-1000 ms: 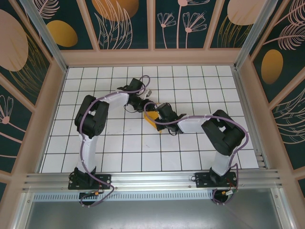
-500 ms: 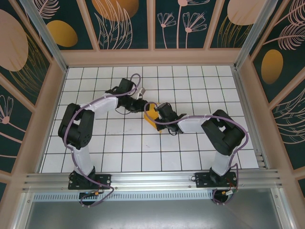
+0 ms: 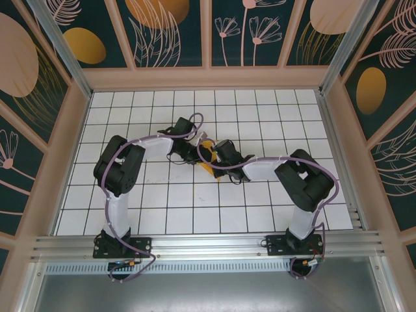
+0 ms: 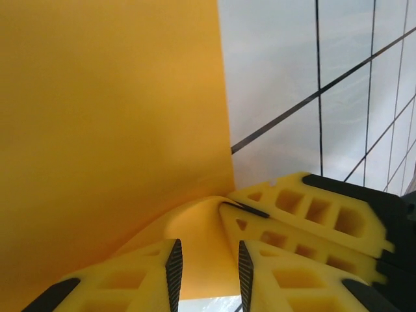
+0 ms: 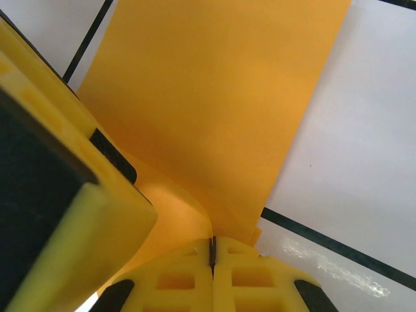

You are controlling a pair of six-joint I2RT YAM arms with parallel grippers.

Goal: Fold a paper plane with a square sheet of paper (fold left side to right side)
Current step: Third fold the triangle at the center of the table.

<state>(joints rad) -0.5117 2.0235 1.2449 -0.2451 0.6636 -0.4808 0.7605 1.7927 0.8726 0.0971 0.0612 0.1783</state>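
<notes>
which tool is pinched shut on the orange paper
The right tool, jaws pressed together on the orange paper; the left tool has its jaws apart.

Seen from above, the light is bright and even. The white tabletop (image 3: 260, 214) carries only faint, soft shadows beneath the arms, and the walls lean outward toward the picture's edges. Ahead of the left tool (image 4: 207, 260), the square sheet of paper (image 4: 110, 117) sits so near the lens that it looks soft and featureless. Just to the right of the right tool (image 5: 212, 250), a speckled patch of glare lies on the glossy tile, and the big yellow finger (image 5: 58, 195) to its left is blurred.
</notes>
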